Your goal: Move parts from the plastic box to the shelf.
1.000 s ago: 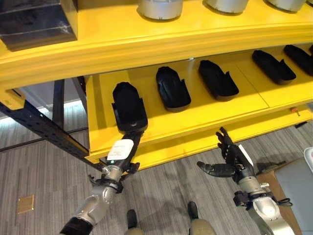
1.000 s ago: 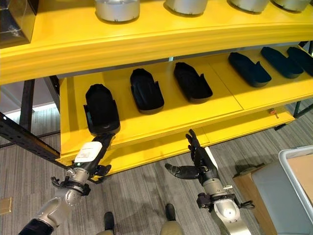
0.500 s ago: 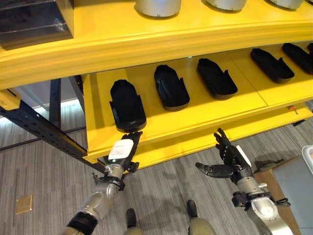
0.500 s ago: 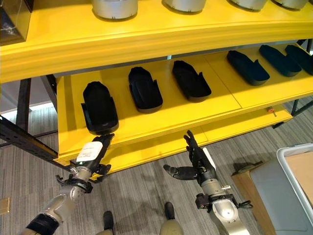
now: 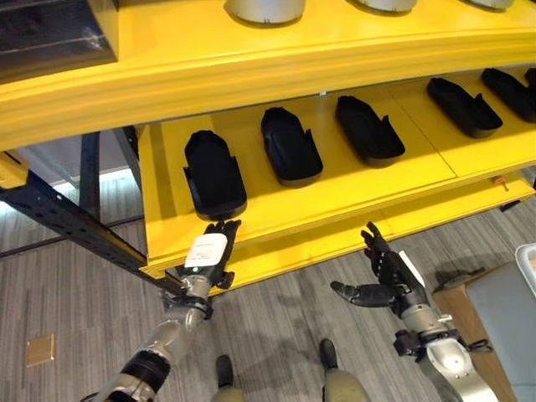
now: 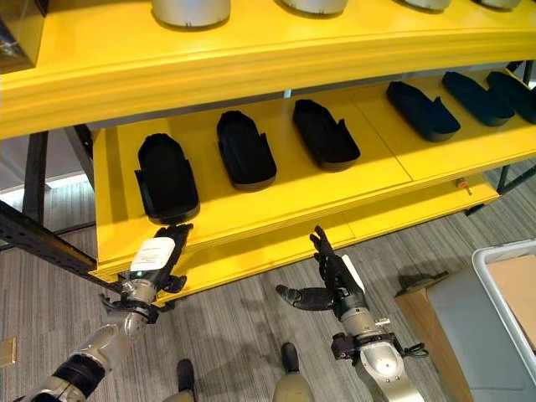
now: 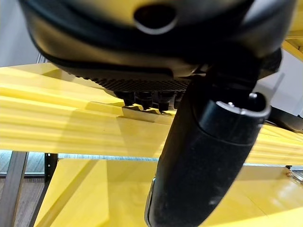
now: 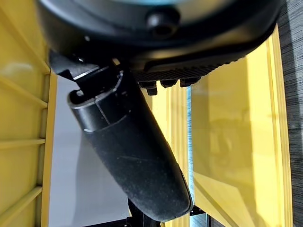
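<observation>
The yellow metal shelf [image 5: 352, 197] carries six black moulded plastic parts [image 5: 291, 146] in a row on its lower level. The left hand [image 5: 207, 253] reaches up with straight fingers just below the leftmost part. The right hand [image 5: 381, 280] hovers below the shelf edge, fingers spread. The right eye view shows a grey plastic box [image 6: 511, 293] at right.

Both hands, left hand [image 6: 157, 254] and right hand [image 6: 335, 280], hang empty with straight fingers [image 6: 322, 247] below the yellow shelf [image 6: 276, 205] holding black parts [image 6: 167, 177].
</observation>
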